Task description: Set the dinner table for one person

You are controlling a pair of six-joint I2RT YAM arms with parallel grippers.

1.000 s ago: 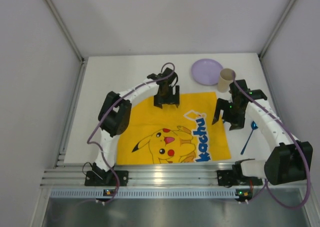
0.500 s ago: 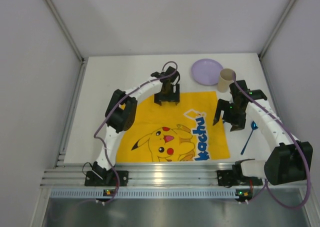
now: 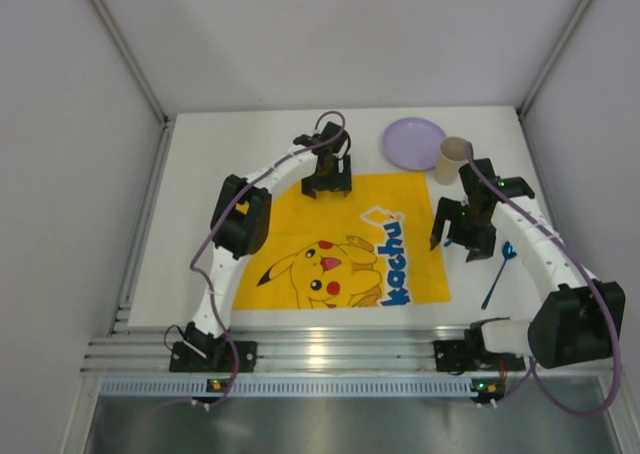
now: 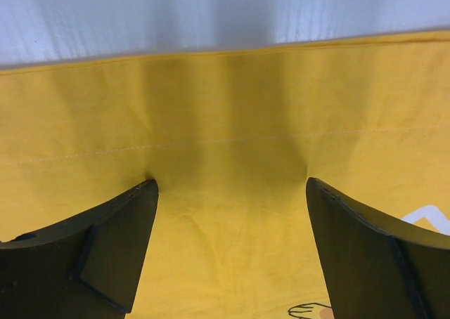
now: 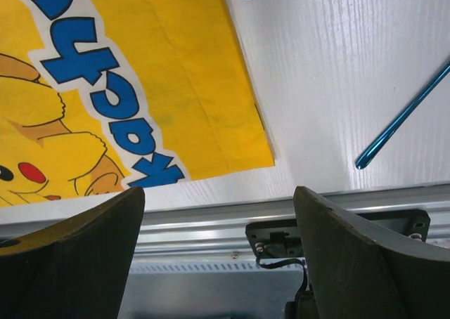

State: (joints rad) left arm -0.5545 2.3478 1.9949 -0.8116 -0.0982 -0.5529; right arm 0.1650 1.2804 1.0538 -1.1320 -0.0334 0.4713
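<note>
left gripper [image 3: 330,188] down on yellow mat [image 3: 300,224]

The mat [image 3: 345,239] is Pikachu-print yellow, plate [image 3: 413,142] lilac, cup [image 3: 451,160] tan, spoon [image 3: 497,274] blue, dinner table [image 3: 230,144] white.

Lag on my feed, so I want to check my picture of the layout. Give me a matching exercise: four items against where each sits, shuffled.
Items:
1. lilac plate
2. tan cup
3. blue spoon
4. yellow mat

Places:
A. on the bare dinner table, right of the mat
B. mid-table, its far edge under the left gripper
C. farthest back, beyond the mat's far right corner
D. just right of the plate

Pairs: 1-C, 2-D, 3-A, 4-B
</note>
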